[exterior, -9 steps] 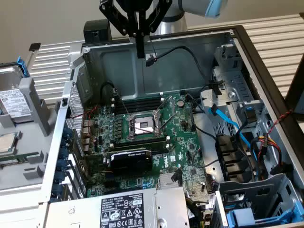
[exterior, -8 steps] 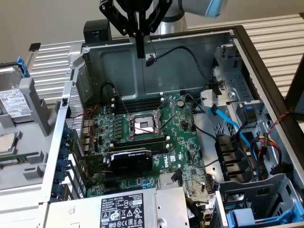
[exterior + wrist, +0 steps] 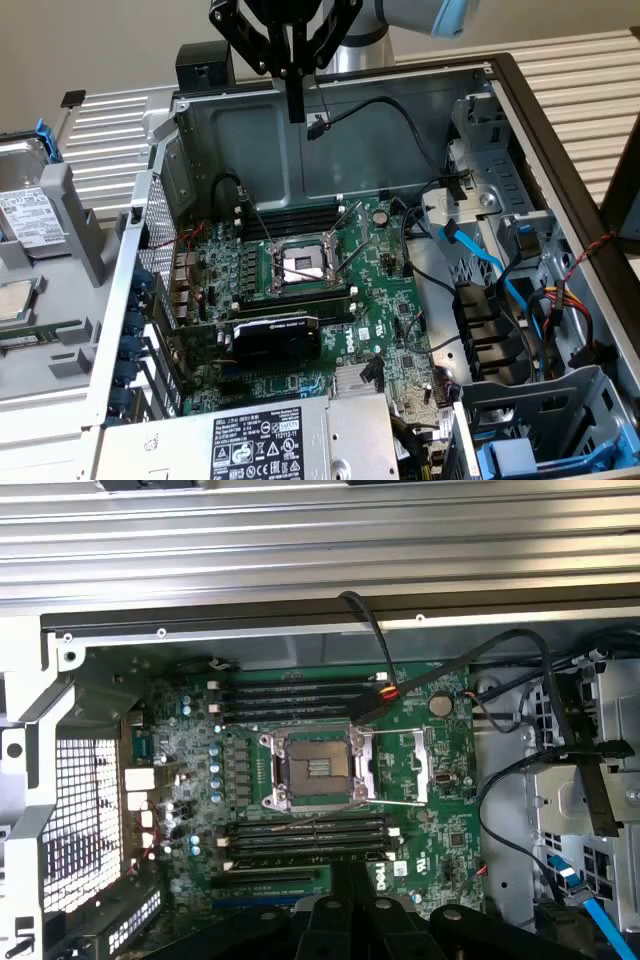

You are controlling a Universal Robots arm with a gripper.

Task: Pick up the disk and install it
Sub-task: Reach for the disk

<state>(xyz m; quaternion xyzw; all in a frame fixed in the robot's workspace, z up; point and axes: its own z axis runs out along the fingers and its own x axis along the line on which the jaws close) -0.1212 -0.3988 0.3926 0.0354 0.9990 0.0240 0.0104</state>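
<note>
Here's the disk, far over at the exterior view's left edge, middle height: silver metal body, white label facing up, a bit of blue plastic frame poking up behind it. It rests in a grey holder, whose upright hides part of it, so I can't tell exactly how it is seated.

My read is that it's dense and rigid, with real weight for its size. The smooth metal could slip in a light pinch, and it won't like a knock. The long side edges look like the place to grip, squarely on the metal. The blue frame may flex, so it seems a poorer bet, and the label face is best left alone.

Just below the disk in the frame lies a small square processor chip.

Move right and there's the open computer case, with its green motherboard and empty CPU socket in the middle.

The gripper hangs at top centre above the case's back wall, fingers pressed together and holding nothing, well apart from the disk. From the wrist it looks straight down on the socket.
</note>
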